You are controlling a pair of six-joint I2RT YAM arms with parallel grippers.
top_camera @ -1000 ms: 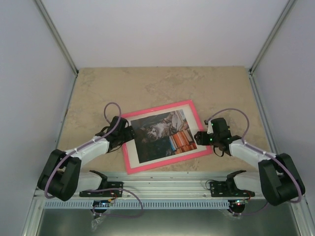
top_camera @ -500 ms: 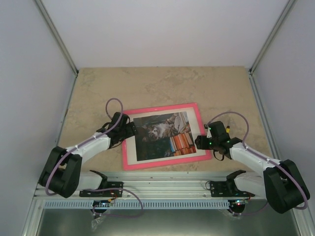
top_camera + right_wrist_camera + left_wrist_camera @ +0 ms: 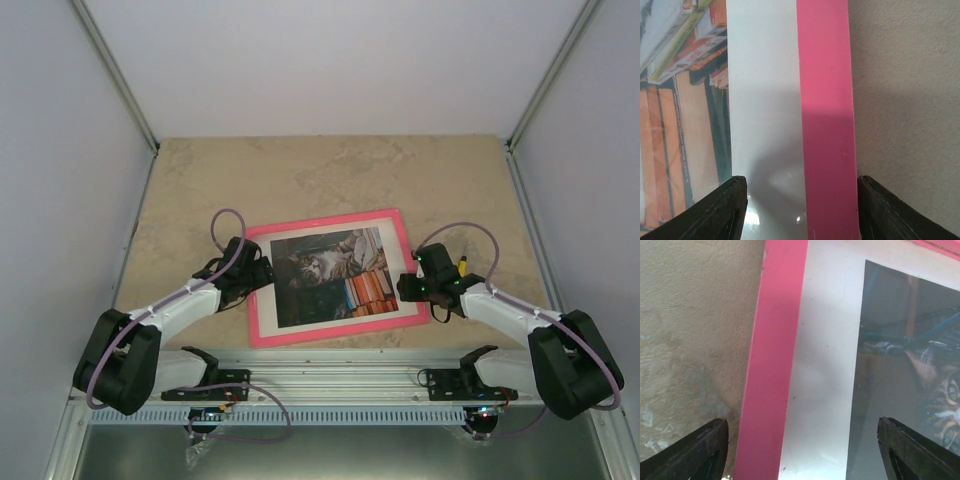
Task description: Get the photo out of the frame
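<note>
Early step: thin pink rectangular frame (image 3: 772, 365) lies face-up, near-centre on beige worktop (image 3: 300, 170), cat-and-books paper photo (image 3: 330, 275) inside; left hand (image 3: 802, 452) & right hand (image 3: 800, 210) wide open, empty, straddling its side rails; next prob. needs grip + flip.

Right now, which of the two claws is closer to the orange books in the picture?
Right. The right gripper straddles the frame at its right edge, just beside the orange books. The left gripper straddles the opposite edge, with the cat between.
</note>
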